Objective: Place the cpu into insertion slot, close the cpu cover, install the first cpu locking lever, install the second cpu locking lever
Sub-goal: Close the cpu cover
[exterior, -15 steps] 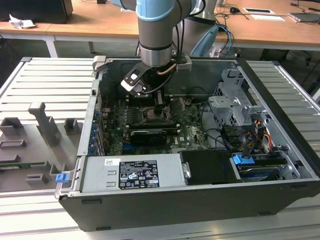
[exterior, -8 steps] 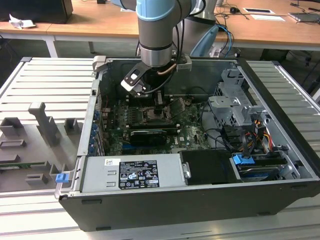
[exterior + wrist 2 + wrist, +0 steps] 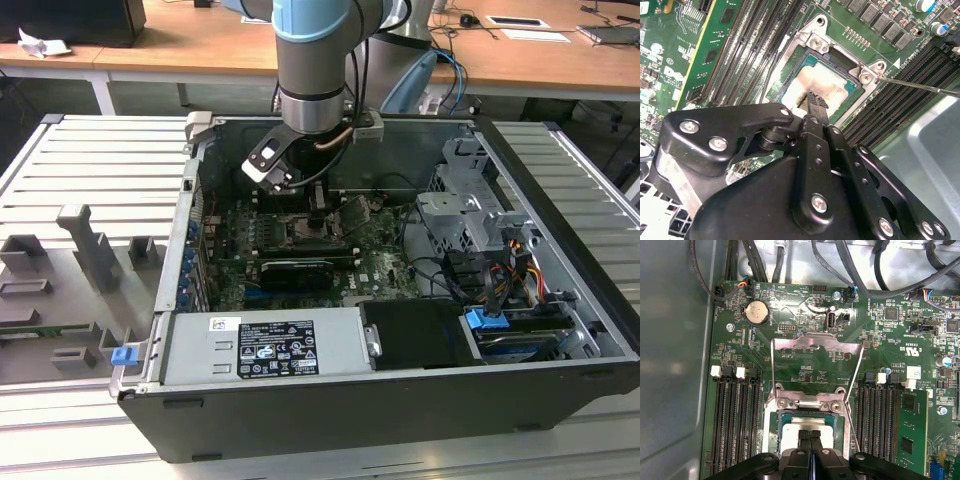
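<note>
Exterior view, its left to its right: ribbed bench (image 3: 90, 160) is carrying the open case (image 3: 300, 430); the gripper (image 3: 318, 212) is hanging over the slot (image 3: 816, 42); a grey drive cage (image 3: 465, 210) is sitting beyond. In the first wrist view the black fingers (image 3: 803, 440) are pressing together, gripping nothing, tips at the cpu (image 3: 827, 82), which is lying flat in the slot. The cover (image 3: 815, 338), a thin shiny stamped frame, is standing hinged open. I am judging the cpu light, stiff and smooth-faced, with a fragile underside; its edges are offering the only safe hold.
</note>
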`<state>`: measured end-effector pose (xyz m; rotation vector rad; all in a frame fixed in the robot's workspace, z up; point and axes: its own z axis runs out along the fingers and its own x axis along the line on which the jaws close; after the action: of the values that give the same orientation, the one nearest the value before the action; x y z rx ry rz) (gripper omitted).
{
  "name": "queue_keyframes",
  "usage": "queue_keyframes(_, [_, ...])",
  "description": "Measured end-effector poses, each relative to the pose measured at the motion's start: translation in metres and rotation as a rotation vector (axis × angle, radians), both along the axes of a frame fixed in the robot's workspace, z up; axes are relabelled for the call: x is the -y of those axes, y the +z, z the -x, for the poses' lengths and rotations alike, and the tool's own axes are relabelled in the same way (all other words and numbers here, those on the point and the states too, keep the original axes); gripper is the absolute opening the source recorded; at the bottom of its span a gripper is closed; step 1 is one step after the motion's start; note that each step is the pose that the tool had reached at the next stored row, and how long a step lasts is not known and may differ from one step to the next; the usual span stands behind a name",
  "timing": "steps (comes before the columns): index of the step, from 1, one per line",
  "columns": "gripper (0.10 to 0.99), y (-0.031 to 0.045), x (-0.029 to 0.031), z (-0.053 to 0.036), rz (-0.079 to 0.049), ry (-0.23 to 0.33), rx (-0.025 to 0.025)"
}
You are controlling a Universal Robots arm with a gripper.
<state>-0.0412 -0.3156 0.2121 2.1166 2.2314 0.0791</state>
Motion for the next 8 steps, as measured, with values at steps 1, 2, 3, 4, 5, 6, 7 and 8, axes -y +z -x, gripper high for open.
queue_keyframes(1, [0.106, 0.0001, 0.0, 0.0, 0.0, 0.0, 0.0])
queue_keyframes(2, [0.106, 0.0012, 0.0, 0.0, 0.0, 0.0, -0.0001])
queue_keyframes(3, [0.106, 0.0029, 0.0, 0.0, 0.0, 0.0, 0.0])
queue_keyframes(4, [0.106, 0.0044, 0.0, 0.0, 0.0, 0.0, 0.0])
queue_keyframes(5, [0.106, 0.0055, 0.0, 0.0, 0.0, 0.0, -0.0001])
queue_keyframes(6, [0.106, 0.0062, 0.0, 0.0, 0.0, 0.0, 0.0])
queue_keyframes(7, [0.106, 0.0075, 0.0, 0.0, 0.0, 0.0, 0.0])
queue_keyframes(8, [0.106, 0.0084, 0.0, 0.0, 0.0, 0.0, 0.0])
